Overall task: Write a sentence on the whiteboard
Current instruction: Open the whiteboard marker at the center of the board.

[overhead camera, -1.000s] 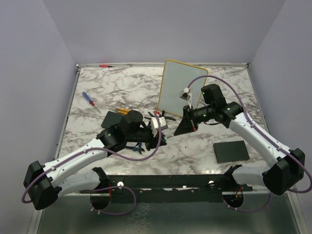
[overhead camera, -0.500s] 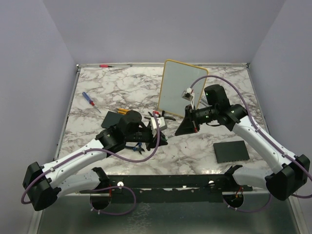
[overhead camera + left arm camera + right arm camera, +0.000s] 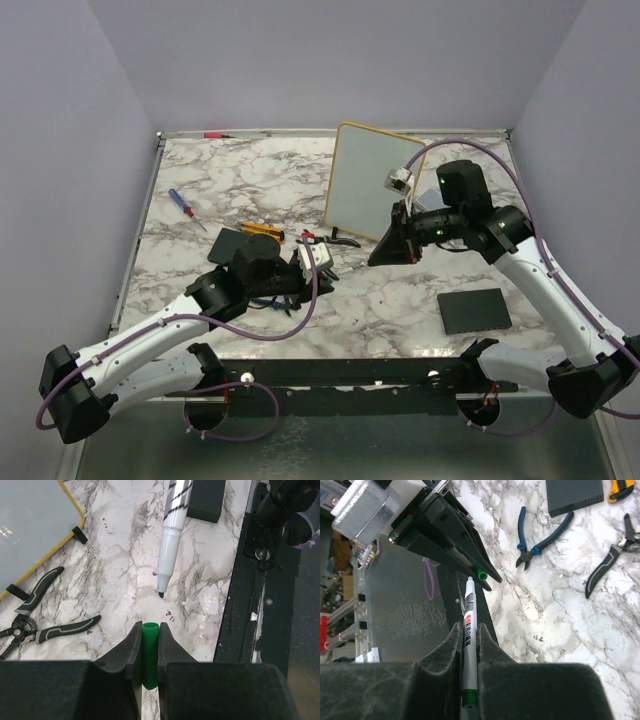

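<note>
Item: marker (image 3: 469,645), uncapped, clenched in right jaws; green cap (image 3: 150,655) pinched in left jaws. Location of whiteboard (image 3: 365,180): upright, 12 o'clock on bench (image 3: 220,170), no writing visible. Handling: bring tip square to board, press lightly, avoid toppling it.

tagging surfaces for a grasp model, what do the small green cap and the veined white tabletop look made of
The small green cap, pinched in the left gripper: probably moulded plastic, uniform colour, dull sheen. The veined white tabletop: looks like polished marble, but the flat grey veining could be printed laminate.
</note>
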`<state>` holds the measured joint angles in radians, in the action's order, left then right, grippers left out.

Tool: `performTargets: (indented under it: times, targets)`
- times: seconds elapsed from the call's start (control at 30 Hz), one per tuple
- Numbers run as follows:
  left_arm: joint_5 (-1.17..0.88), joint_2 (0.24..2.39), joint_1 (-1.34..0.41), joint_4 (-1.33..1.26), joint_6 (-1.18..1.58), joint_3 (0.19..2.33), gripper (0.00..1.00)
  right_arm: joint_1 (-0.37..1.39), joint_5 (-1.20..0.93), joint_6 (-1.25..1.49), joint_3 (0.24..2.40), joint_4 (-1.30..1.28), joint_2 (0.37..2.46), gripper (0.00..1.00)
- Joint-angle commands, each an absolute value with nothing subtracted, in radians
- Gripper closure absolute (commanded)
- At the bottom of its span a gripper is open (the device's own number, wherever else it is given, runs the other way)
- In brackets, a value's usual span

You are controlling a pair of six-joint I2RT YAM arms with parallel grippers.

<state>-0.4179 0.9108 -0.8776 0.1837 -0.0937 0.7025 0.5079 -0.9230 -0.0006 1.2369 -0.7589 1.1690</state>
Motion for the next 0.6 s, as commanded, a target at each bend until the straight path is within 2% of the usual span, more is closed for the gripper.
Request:
performTargets:
  times: [0.0, 0.17, 0.3, 0.5, 0.57]
  targets:
    - [-0.343, 0.900, -0.875, 0.216, -0.121, 0.697, 1.00, 0.503, -0.806, -0.053, 1.301, -0.882, 1.143, 1.00]
    - [-0.231, 0.856, -0.874, 0.238, -0.123, 0.695, 1.00, 0.501, -0.597, -0.012, 1.327, -0.912, 1.091, 0.99]
    - [-0.183, 0.885, -0.873, 0.238, -0.067, 0.705, 1.00, 0.502, -0.492, 0.060, 1.314, -0.825, 1.063, 0.99]
    - [-0.151, 1.013, -0.880, 0.168, 0.181, 0.730, 1.00, 0.503, -0.242, 0.185, 1.168, -0.574, 0.975, 1.00]
    - [-0.085, 1.019, -0.896, 0.111, 0.261, 0.695, 1.00, 0.503, -0.162, 0.223, 1.106, -0.489, 0.925, 0.99]
